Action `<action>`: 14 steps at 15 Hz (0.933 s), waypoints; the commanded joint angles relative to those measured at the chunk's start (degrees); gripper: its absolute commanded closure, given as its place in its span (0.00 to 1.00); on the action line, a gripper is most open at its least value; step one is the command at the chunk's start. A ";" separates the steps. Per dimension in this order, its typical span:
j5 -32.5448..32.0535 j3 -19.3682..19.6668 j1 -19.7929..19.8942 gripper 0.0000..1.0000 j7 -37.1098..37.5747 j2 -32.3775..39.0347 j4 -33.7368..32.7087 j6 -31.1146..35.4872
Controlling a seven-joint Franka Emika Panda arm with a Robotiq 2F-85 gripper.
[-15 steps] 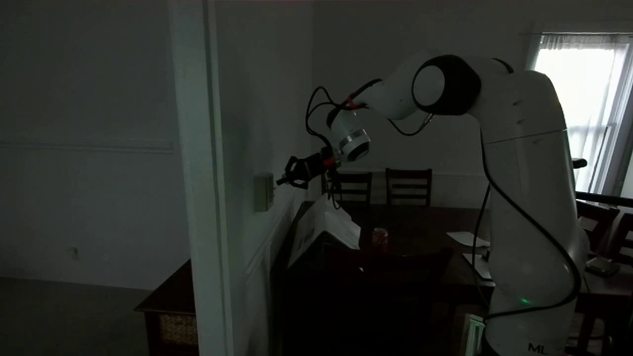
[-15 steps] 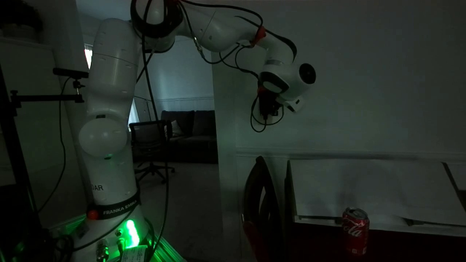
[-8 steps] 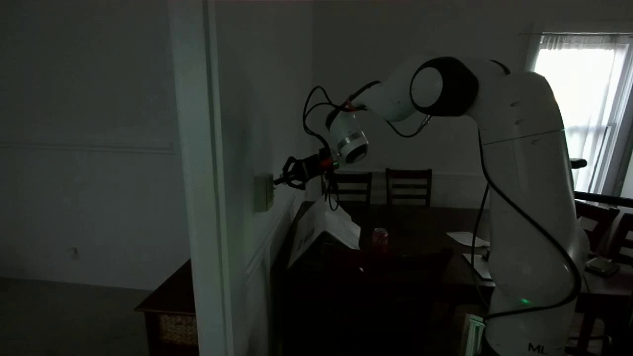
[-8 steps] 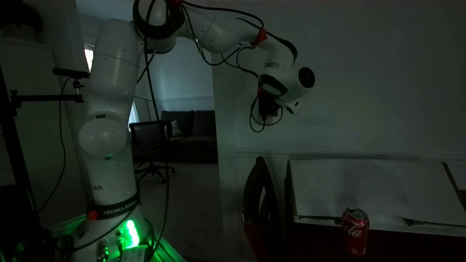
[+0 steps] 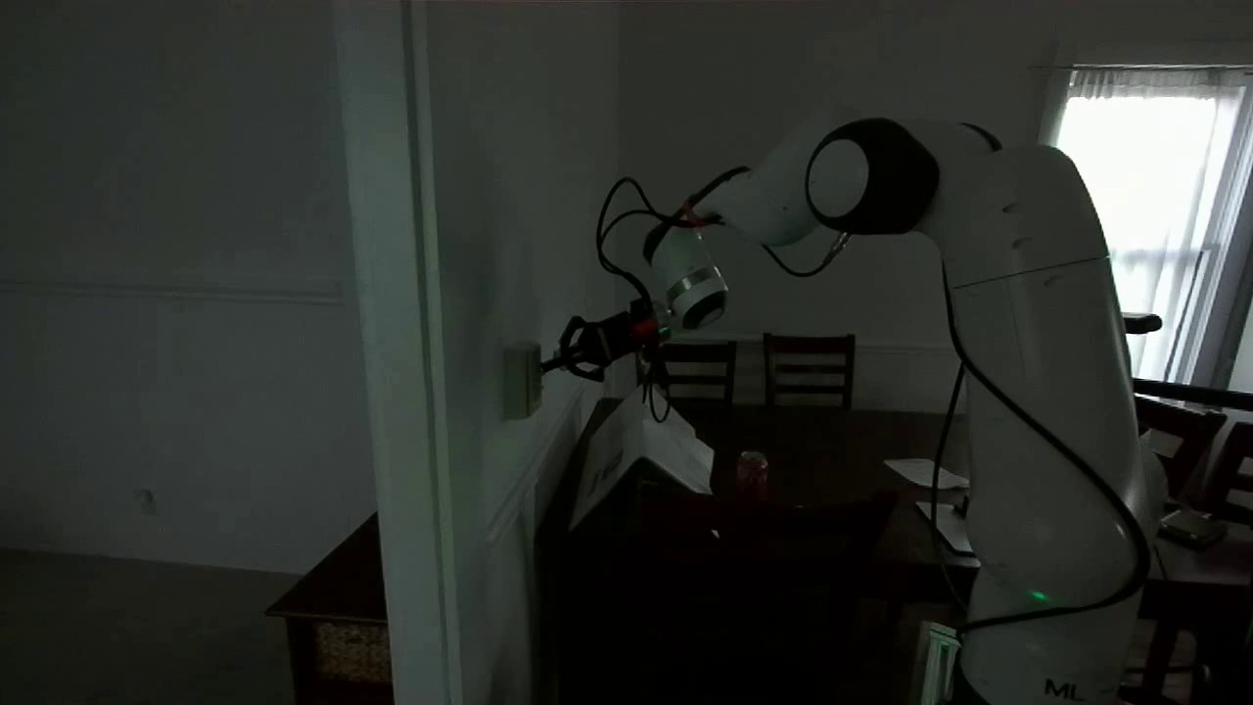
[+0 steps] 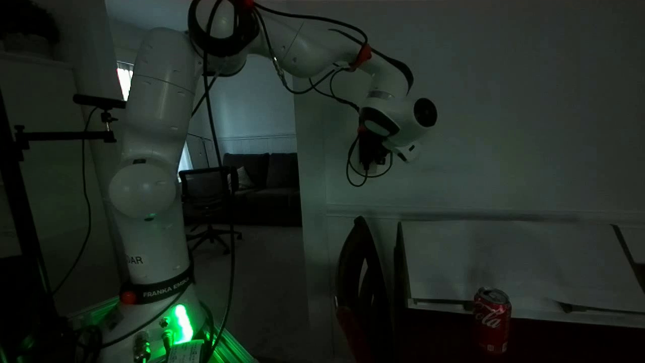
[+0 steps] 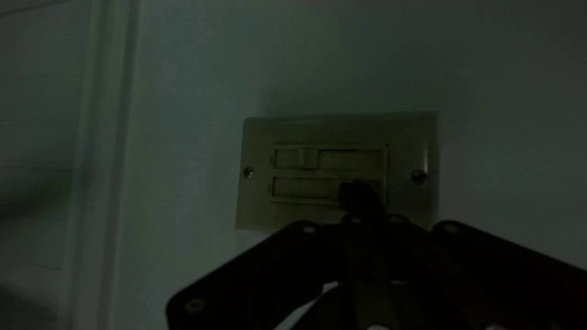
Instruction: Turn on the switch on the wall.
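The switch (image 5: 523,382) is a small pale upright plate on the white wall (image 5: 519,196). In the wrist view the switch (image 7: 330,174) lies sideways, with two long slots and a screw at each end. A slider (image 7: 307,158) shows in the upper slot. My gripper (image 7: 362,197) is shut, its dark fingertips together over the right part of the lower slot, hiding what is there. In an exterior view the gripper (image 5: 546,367) points slightly down, its tip at the plate's face; I cannot tell if it presses. In the other view angle the arm hides most of the switch.
A dark table (image 5: 812,431) stands below the arm, with a white folded board (image 5: 646,450) against the wall and a red can (image 6: 492,320). A chair (image 6: 363,282) stands by the wall. A door-frame edge (image 5: 392,294) lies beside the switch. Cables hang from the wrist.
The arm has leaned toward the wall and sunk a little. The gripper tip has gone from slightly off the plate to its face, then slightly lower. The gripper stays shut.
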State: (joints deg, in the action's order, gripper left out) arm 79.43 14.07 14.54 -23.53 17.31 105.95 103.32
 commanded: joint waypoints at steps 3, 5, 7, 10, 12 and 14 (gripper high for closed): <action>2.44 -0.74 0.95 0.98 0.97 2.54 -2.22 0.40; 2.11 -0.67 0.89 0.98 1.03 2.71 -2.14 0.61; 1.52 -0.61 0.77 0.98 1.01 2.76 -1.89 0.79; 0.49 -0.46 0.52 0.97 0.77 2.99 -1.50 1.44; -0.11 -0.34 0.45 0.97 0.51 3.57 -1.46 2.20; -0.68 -0.31 0.43 0.97 0.32 4.55 -1.45 3.63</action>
State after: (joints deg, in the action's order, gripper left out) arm 79.93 14.07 14.72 -23.21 19.31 105.82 104.89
